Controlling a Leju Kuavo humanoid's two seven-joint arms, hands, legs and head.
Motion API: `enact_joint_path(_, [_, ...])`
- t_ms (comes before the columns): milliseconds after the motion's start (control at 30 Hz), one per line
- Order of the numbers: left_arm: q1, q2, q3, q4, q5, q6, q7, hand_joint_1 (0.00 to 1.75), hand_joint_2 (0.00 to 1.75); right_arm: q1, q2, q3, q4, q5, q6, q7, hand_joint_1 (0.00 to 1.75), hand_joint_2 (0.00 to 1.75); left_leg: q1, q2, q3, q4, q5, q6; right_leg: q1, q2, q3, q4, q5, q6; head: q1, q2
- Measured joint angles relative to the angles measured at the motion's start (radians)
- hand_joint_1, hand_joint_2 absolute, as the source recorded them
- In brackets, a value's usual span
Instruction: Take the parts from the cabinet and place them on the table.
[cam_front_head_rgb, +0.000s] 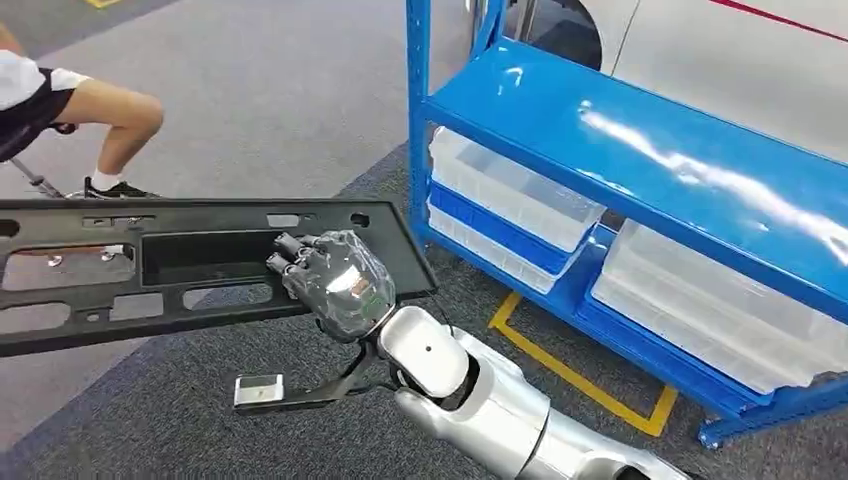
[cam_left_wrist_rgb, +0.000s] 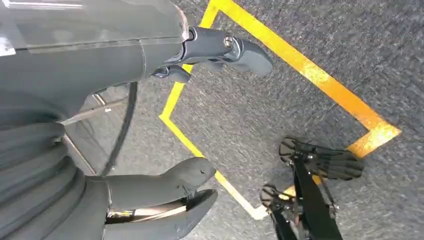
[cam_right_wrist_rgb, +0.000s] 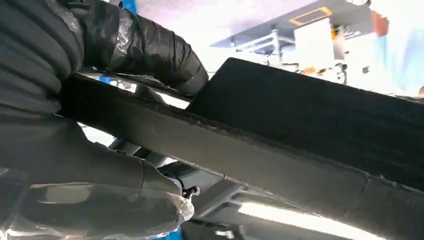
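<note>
Grey carpet (cam_front_head_rgb: 280, 90) beside the blue rack (cam_front_head_rgb: 640, 130) — the right hand (cam_front_head_rgb: 335, 283) grips one end of the long black panel (cam_front_head_rgb: 150, 270), which could twist loose; the left hand (cam_left_wrist_rgb: 165, 195) hangs empty, fingers apart.

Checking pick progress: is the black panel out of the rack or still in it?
Out. The right hand holds the black panel in the air over the carpet, beside the blue rack.

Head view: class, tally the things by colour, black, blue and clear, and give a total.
Black: 1, the long panel held by the right hand.
Blue: 1, the shelving rack.
Clear: 3 plastic bins.
Total: 5
</note>
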Motion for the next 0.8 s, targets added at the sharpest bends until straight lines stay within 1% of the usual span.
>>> enact_joint_path(33, [0.0,0.0,0.0,0.0,-0.002,0.0,-0.002,0.0,1.75,0.0,0.0,0.0,0.0,0.0,0.0,0.0,1.75,1.75,0.0,-0.013,0.0,0.003,0.0,-0.001,0.0,0.003,0.029,-0.058,0.041,-0.003,0.0,0.0])
enact_joint_path(67, [-0.001,0.0,0.0,0.0,-0.002,0.002,-0.001,0.0,1.75,-0.001,0.0,0.0,-0.002,-0.003,0.0,0.002,1.75,1.75,0.0,-0.028,0.0,0.006,-0.001,-0.003,-0.001,0.014,0.072,-0.147,0.091,-0.008,0.0,0.0])
enact_joint_path(100, [-0.002,0.0,-0.001,0.0,-0.002,0.004,0.0,0.0,1.75,-0.001,0.0,-0.001,-0.004,-0.006,0.001,0.004,1.75,1.75,0.002,-0.04,-0.003,0.011,-0.002,-0.005,-0.002,0.057,0.113,-0.234,0.132,-0.014,0.0,0.0])
enact_joint_path(133, [-0.005,-0.002,-0.001,0.0,-0.002,0.005,0.001,0.0,1.75,-0.001,0.0,-0.001,-0.003,-0.011,0.002,0.004,1.75,1.75,-0.001,-0.05,-0.011,0.017,-0.001,-0.013,-0.005,0.114,0.12,-0.256,0.118,-0.018,-0.001,0.0])
enact_joint_path(167, [-0.011,0.0,-0.001,0.0,-0.001,0.008,0.006,0.0,1.75,-0.001,0.0,-0.002,-0.003,-0.014,0.001,0.004,1.75,1.75,0.001,-0.062,-0.019,0.02,0.001,-0.019,-0.006,0.097,0.117,-0.264,0.124,-0.014,0.0,0.0])
enact_joint_path(200, [-0.009,0.0,-0.001,0.0,0.001,0.008,0.007,0.0,1.75,0.001,0.002,-0.002,-0.003,-0.014,0.0,0.004,1.75,1.75,0.008,-0.073,-0.024,0.017,0.004,-0.027,-0.001,0.087,0.116,-0.264,0.123,-0.015,0.0,0.0])
enact_joint_path(233, [-0.006,0.0,-0.001,0.0,0.005,0.005,0.008,0.0,1.75,0.002,0.003,-0.002,-0.003,-0.014,-0.001,0.003,1.75,1.75,0.011,-0.086,-0.026,0.012,0.008,-0.035,0.004,0.079,0.117,-0.265,0.124,-0.017,0.0,0.0])
enact_joint_path(267, [-0.003,0.001,-0.001,0.0,0.007,0.003,0.008,0.0,1.75,0.001,0.004,-0.002,-0.003,-0.013,-0.003,0.002,1.75,1.75,0.009,-0.1,-0.027,0.007,0.012,-0.044,-0.004,0.064,0.122,-0.276,0.129,-0.025,0.0,0.0])
enact_joint_path(300, [-0.001,0.002,-0.002,0.001,0.008,0.002,0.009,0.0,1.75,0.001,0.006,-0.004,-0.002,-0.007,-0.006,0.002,1.75,1.75,0.013,-0.07,-0.03,0.017,0.007,-0.042,-0.009,0.045,0.129,-0.289,0.137,-0.029,-0.001,0.0])
enact_joint_path(333, [-0.004,0.004,-0.002,0.001,0.01,0.0,0.01,0.0,1.75,0.0,0.009,-0.003,-0.003,-0.001,-0.011,0.002,1.75,1.75,0.003,-0.008,-0.045,0.051,-0.019,-0.046,-0.008,0.035,0.134,-0.295,0.139,-0.034,-0.002,0.0])
enact_joint_path(367, [-0.009,0.004,-0.001,0.001,0.011,0.001,0.01,0.0,1.75,-0.001,0.008,-0.004,-0.003,0.002,-0.017,0.002,1.75,1.75,0.004,0.023,-0.077,0.118,-0.056,-0.052,-0.007,0.019,0.135,-0.296,0.138,-0.037,-0.002,0.0])
enact_joint_path(400, [-0.012,0.004,-0.001,0.001,0.013,0.003,0.01,0.0,1.75,-0.001,0.008,-0.004,-0.002,0.002,-0.018,0.002,1.75,1.75,0.005,0.038,-0.115,0.198,-0.093,-0.056,-0.005,0.002,0.135,-0.294,0.137,-0.037,-0.002,0.0])
enact_joint_path(433, [-0.012,0.003,-0.001,0.001,0.014,0.003,0.011,0.0,1.75,0.002,0.008,-0.004,-0.001,0.003,-0.018,0.002,1.75,1.75,0.006,0.045,-0.151,0.271,-0.121,-0.059,-0.004,-0.013,0.134,-0.293,0.135,-0.037,-0.002,0.0])
enact_joint_path(467, [-0.012,0.002,-0.001,0.001,0.014,0.003,0.011,0.0,1.75,0.005,0.007,-0.004,0.0,0.004,-0.018,0.003,1.75,1.75,0.007,0.048,-0.168,0.31,-0.128,-0.061,-0.003,-0.027,0.133,-0.291,0.133,-0.037,-0.002,0.0])
enact_joint_path(500, [-0.01,0.001,-0.002,0.001,0.013,0.004,0.012,0.0,1.75,0.007,0.007,-0.004,0.001,0.004,-0.017,0.003,1.75,1.75,0.008,0.049,-0.16,0.3,-0.112,-0.063,-0.003,-0.041,0.133,-0.289,0.129,-0.036,-0.002,0.0])
enact_joint_path(533, [-0.008,0.001,-0.002,0.001,0.013,0.007,0.012,0.0,1.75,0.008,0.007,-0.004,0.001,0.004,-0.017,0.004,1.75,1.75,0.009,0.052,-0.132,0.25,-0.08,-0.063,-0.004,-0.053,0.133,-0.286,0.125,-0.034,-0.002,0.0])
enact_joint_path(567, [-0.008,0.002,-0.002,0.001,0.014,0.013,0.013,0.0,1.75,0.008,0.007,-0.004,0.001,0.004,-0.016,0.004,1.75,1.75,0.009,0.062,-0.078,0.157,-0.035,-0.062,-0.004,-0.066,0.135,-0.283,0.121,-0.031,-0.002,0.0])
enact_joint_path(600, [-0.009,0.002,-0.002,0.001,0.013,0.016,0.013,0.0,1.75,0.008,0.007,-0.004,-0.001,0.004,-0.016,0.004,1.75,1.75,0.008,0.089,-0.029,0.072,-0.001,-0.062,-0.004,-0.075,0.138,-0.279,0.116,-0.027,-0.002,0.0])
enact_joint_path(633, [-0.016,-0.002,-0.002,0.001,0.011,0.02,0.013,0.0,1.75,0.008,0.007,-0.004,-0.003,0.005,-0.016,0.006,1.75,1.75,-0.005,0.137,-0.009,0.028,-0.017,-0.056,0.002,-0.085,0.138,-0.277,0.111,-0.021,-0.002,0.0])
enact_joint_path(667, [-0.018,-0.003,-0.002,0.001,0.006,0.021,0.014,0.0,1.75,0.008,0.004,-0.005,-0.004,0.008,-0.018,0.008,1.75,1.75,-0.007,0.117,-0.008,0.023,-0.009,-0.039,0.009,-0.093,0.137,-0.275,0.109,-0.016,0.0,0.0])
enact_joint_path(700, [-0.02,-0.007,-0.006,0.001,0.0,0.025,0.016,0.0,1.75,0.013,0.0,-0.005,-0.01,0.014,-0.02,0.011,1.75,1.75,-0.007,0.105,-0.013,0.026,-0.009,-0.03,0.009,-0.101,0.139,-0.278,0.109,-0.013,-0.002,0.0])
enact_joint_path(767, [-0.021,-0.021,-0.014,0.001,-0.009,0.045,0.02,0.0,1.75,0.026,-0.019,-0.005,-0.023,0.025,-0.027,0.016,1.75,1.75,-0.01,0.083,-0.018,0.025,-0.007,-0.021,0.009,-0.121,0.144,-0.281,0.108,-0.007,-0.001,0.0])
enact_joint_path(800, [-0.022,-0.026,-0.018,0.001,-0.015,0.057,0.024,0.0,1.75,0.033,-0.028,-0.006,-0.032,0.032,-0.033,0.019,1.75,1.75,-0.004,0.073,-0.012,0.02,-0.004,-0.013,0.01,-0.123,0.145,-0.28,0.101,0.002,-0.001,0.0])
